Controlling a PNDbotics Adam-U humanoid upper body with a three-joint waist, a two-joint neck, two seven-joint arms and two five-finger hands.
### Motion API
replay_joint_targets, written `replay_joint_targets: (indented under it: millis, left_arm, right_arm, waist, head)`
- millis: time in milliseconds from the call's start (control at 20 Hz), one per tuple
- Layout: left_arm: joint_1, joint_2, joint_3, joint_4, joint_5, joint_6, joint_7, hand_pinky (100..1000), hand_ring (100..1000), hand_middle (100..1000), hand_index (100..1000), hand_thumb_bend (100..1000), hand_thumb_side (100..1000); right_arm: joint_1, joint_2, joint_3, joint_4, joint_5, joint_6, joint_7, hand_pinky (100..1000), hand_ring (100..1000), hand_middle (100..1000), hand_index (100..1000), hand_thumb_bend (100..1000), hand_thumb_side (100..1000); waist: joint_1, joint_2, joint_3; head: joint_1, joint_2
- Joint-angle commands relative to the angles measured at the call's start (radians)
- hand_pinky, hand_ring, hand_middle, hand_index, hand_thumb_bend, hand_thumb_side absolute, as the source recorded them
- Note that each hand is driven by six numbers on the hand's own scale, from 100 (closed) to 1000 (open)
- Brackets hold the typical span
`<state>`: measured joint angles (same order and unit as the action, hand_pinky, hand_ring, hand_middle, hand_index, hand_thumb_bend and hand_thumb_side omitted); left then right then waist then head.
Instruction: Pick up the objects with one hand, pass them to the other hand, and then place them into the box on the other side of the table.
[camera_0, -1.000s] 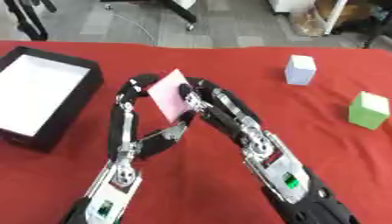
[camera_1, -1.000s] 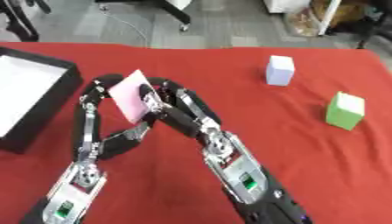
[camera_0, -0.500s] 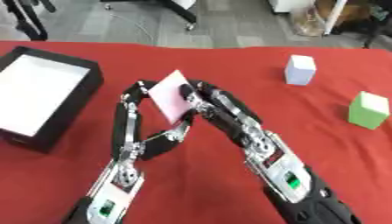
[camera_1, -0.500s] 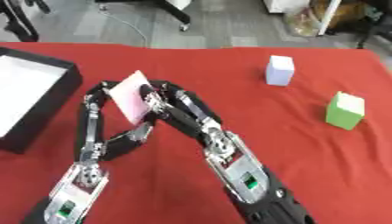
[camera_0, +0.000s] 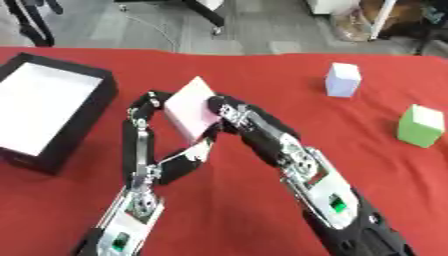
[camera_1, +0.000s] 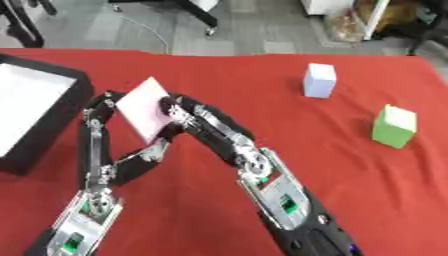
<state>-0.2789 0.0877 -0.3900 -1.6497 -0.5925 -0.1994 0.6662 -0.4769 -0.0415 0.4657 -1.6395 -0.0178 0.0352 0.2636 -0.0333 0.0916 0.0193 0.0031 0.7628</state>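
On the red tabletop two blocks stand well apart from the hands on the right side: a pale lilac block further back and a green block with a light top nearer the right edge, neither touched by anything. Beyond the far edge of the tabletop lies a grey floor with dark chair or stand legs and a thin cable. The black box sits at the left side of the tabletop, its inside white and showing nothing in it; bare red cloth lies between it and the arms. In the middle, a pink block is held up tilted, one corner uppermost, between both hands. The left hand curls round the block's left edge from below, fingers bent over its upper left side. The right hand presses on the block's right side with its fingers bent against it, so both hands grip the same block. The two forearms rise from the lower edge and meet at the block in a peaked shape.
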Motion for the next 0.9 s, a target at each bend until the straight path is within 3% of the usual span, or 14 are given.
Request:
replay_joint_targets:
  millis: [50, 400, 700, 800, 900]
  left_arm:
    - [0.001, 0.025, 0.047, -0.017, -0.001, 0.014, 0.023, 598, 591, 514, 567, 268, 252]
    - [0.038, 0.070, 0.118, -0.033, -0.008, 0.086, 0.023, 603, 602, 525, 581, 256, 260]
    - [0.035, 0.126, 0.201, -0.115, 0.014, 0.167, 0.026, 600, 596, 521, 576, 253, 254]
    - [0.029, 0.161, 0.238, -0.138, 0.011, 0.208, 0.043, 600, 594, 521, 577, 258, 255]
    - [0.026, 0.211, 0.286, -0.144, -0.011, 0.297, 0.038, 606, 601, 530, 586, 281, 271]
  right_arm:
    - [-0.006, -0.007, -0.025, -0.067, 0.002, -0.033, 0.022, 734, 809, 841, 954, 100, 942]
    - [0.018, -0.020, -0.162, -0.159, 0.014, -0.108, -0.010, 744, 808, 838, 947, 100, 878]
    - [0.057, -0.019, -0.235, -0.132, 0.024, -0.142, -0.081, 741, 801, 827, 942, 100, 873]
    - [0.066, -0.020, -0.247, -0.118, 0.035, -0.148, -0.097, 739, 798, 823, 940, 100, 870]
    - [0.075, -0.022, -0.256, -0.108, 0.045, -0.153, -0.109, 738, 796, 821, 939, 100, 869]
  waist:
    - [-0.012, -0.024, 0.000]
    - [-0.009, -0.025, -0.002]
    - [-0.007, -0.027, 0.001]
    - [-0.005, -0.028, 0.003]
    - [-0.001, -0.030, 0.005]
  head:
    - [-0.004, -0.007]
    - [0.019, -0.003]
    - [0.048, -0.005]
    - [0.059, -0.004]
    - [0.079, -0.001]
